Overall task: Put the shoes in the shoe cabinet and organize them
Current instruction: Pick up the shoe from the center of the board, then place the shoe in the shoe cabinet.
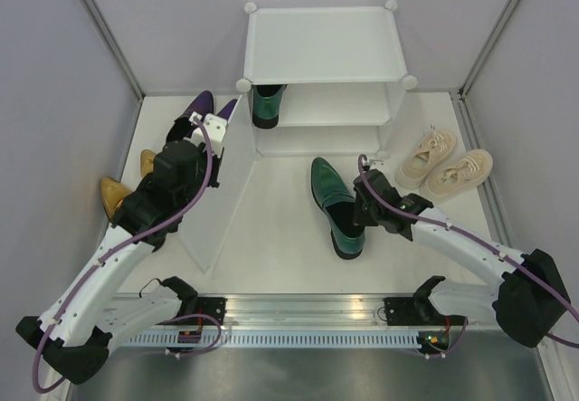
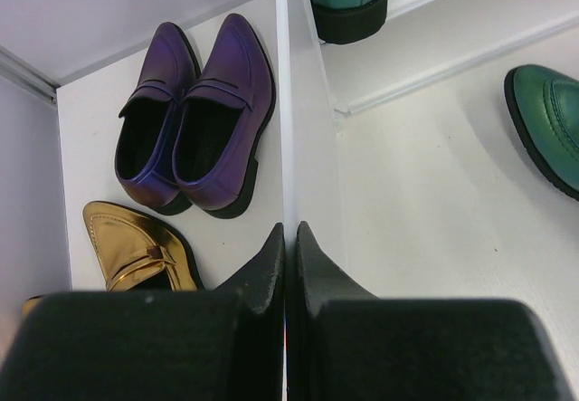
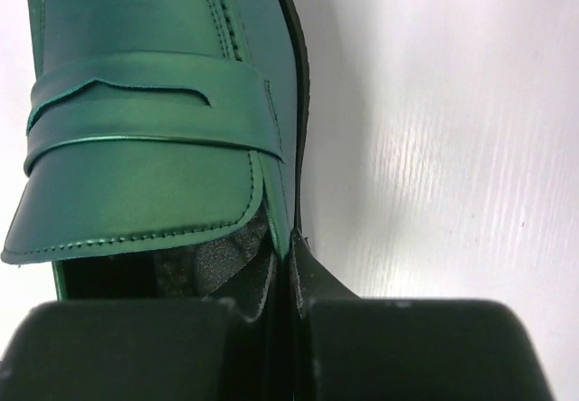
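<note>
Right claw (image 3: 288, 247) clenched on the glossy green loafer (image 1: 326, 184), out on the white bench (image 1: 289, 238) in front of the shoe cabinet (image 1: 321, 43)!
It's dark green with a strap across the top and a black sole, and the fingers pinch its side wall near the heel opening. Its mate (image 1: 268, 104) sits in the upper tier, with only the heel end showing. The left claw (image 2: 288, 238) is clenched on the edge of the open door panel (image 1: 213, 220). Beyond that panel lie the purple shoes (image 2: 199, 116), with the gold loafers (image 1: 112, 195) partly hidden by the left arm. The beige sneakers (image 1: 443, 164) rest right of the cabinet.
</note>
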`<state>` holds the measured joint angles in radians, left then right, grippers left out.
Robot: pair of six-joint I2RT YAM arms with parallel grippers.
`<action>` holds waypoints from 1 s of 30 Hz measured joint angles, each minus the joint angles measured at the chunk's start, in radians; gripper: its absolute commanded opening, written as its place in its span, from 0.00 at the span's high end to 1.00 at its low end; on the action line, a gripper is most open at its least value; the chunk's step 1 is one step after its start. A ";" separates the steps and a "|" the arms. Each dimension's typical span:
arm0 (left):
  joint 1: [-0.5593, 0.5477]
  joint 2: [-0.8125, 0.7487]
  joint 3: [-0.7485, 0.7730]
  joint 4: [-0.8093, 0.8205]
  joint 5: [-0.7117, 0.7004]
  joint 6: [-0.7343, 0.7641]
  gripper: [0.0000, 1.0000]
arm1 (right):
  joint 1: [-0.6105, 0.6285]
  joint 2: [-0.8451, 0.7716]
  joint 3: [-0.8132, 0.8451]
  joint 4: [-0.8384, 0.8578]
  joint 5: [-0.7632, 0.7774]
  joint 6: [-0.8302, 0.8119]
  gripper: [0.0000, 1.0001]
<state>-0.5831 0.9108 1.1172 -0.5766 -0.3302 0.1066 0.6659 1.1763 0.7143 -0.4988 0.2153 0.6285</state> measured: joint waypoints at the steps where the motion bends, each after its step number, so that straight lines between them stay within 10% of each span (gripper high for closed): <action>1: 0.000 0.000 0.000 0.000 0.000 0.000 0.98 | -0.002 0.000 0.024 -0.006 0.001 -0.005 0.99; 30: -0.002 -0.003 -0.004 0.003 0.000 0.000 0.98 | -0.193 0.435 0.739 0.031 0.008 -0.001 0.99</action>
<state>-0.5846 0.9073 1.1130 -0.5735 -0.3305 0.1066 0.4728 1.6115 1.4536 -0.4675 0.2234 0.6277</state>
